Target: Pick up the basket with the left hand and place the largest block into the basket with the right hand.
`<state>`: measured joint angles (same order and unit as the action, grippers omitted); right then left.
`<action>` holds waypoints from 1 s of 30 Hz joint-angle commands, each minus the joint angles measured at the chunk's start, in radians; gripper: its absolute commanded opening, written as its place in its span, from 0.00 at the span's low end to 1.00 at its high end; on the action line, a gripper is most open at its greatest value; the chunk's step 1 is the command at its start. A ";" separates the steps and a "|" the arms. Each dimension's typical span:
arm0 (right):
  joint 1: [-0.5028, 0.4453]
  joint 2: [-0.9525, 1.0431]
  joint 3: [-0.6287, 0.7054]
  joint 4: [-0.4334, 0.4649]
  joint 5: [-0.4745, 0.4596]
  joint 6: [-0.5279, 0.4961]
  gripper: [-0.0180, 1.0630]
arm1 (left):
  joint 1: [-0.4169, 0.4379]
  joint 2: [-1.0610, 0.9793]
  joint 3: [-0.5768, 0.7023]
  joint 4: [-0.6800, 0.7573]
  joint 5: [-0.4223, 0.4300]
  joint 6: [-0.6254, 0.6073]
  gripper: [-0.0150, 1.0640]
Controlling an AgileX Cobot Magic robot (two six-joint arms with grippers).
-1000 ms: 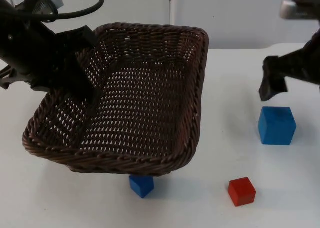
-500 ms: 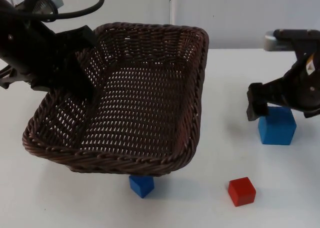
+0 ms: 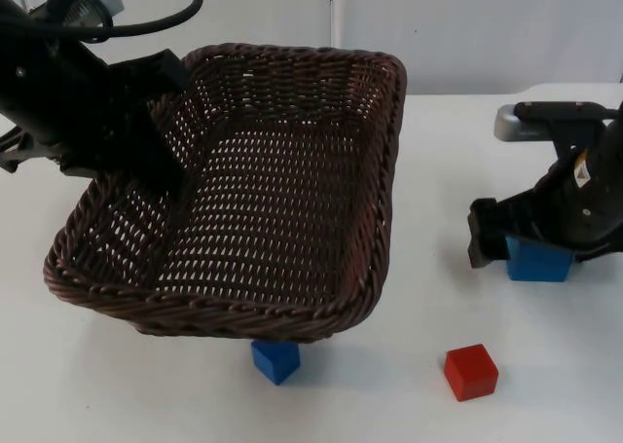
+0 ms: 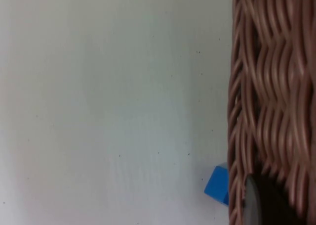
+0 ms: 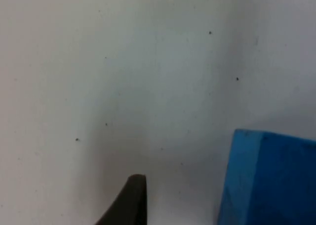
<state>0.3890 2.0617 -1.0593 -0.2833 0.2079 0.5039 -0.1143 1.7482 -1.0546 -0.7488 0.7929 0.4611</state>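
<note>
The left gripper [image 3: 161, 170] is clamped on the left rim of the dark brown woven wicker basket [image 3: 292, 122], held tilted above the table's left half. The right gripper [image 3: 506, 237], fingers apart, straddles the large blue cube block [image 3: 535, 260] near the table's right edge.

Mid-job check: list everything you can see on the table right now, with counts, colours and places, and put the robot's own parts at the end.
basket: 1, dark brown wicker, held up at its left rim, tilted, over the table's left half.
large block: 1, blue, right side of the table, partly under the right gripper.
small blue block: 1, blue, on the table by the basket's near rim.
red block: 1, red, near edge, right of centre.
table: 1, white.
partition wall: 1, grey, behind the table.
left gripper: 1, black, clamped on the basket's left rim.
right gripper: 1, black, open, low around the large block.
</note>
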 commanded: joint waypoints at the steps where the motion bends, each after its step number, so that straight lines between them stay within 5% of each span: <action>1: 0.003 0.000 -0.004 -0.006 -0.013 0.003 0.93 | 0.000 -0.016 0.003 -0.018 0.003 -0.002 0.01; 7: 0.003 0.000 -0.004 -0.006 -0.003 0.003 0.92 | 0.000 -0.016 0.003 -0.018 -0.005 -0.002 0.01; 13: 0.003 0.000 -0.004 -0.032 0.038 0.003 0.81 | 0.000 -0.016 0.003 -0.018 -0.006 -0.002 0.01; 19: 0.003 -0.015 -0.004 -0.034 0.059 0.003 0.38 | 0.000 -0.016 0.003 -0.018 -0.006 -0.002 0.01; 20: 0.003 -0.015 -0.004 -0.034 0.059 0.003 0.38 | 0.000 -0.016 0.003 -0.018 -0.006 -0.002 0.01; 24: 0.003 -0.094 -0.004 -0.034 0.120 -0.061 0.01 | 0.000 -0.016 0.003 -0.018 -0.006 -0.002 0.01; 30: 0.003 -0.224 -0.004 -0.032 0.192 -0.110 0.02 | 0.000 -0.016 0.003 -0.018 -0.006 -0.002 0.01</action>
<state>0.3890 1.8686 -1.0593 -0.3103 0.3839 0.4141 -0.1143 1.7482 -1.0546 -0.7488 0.7894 0.4632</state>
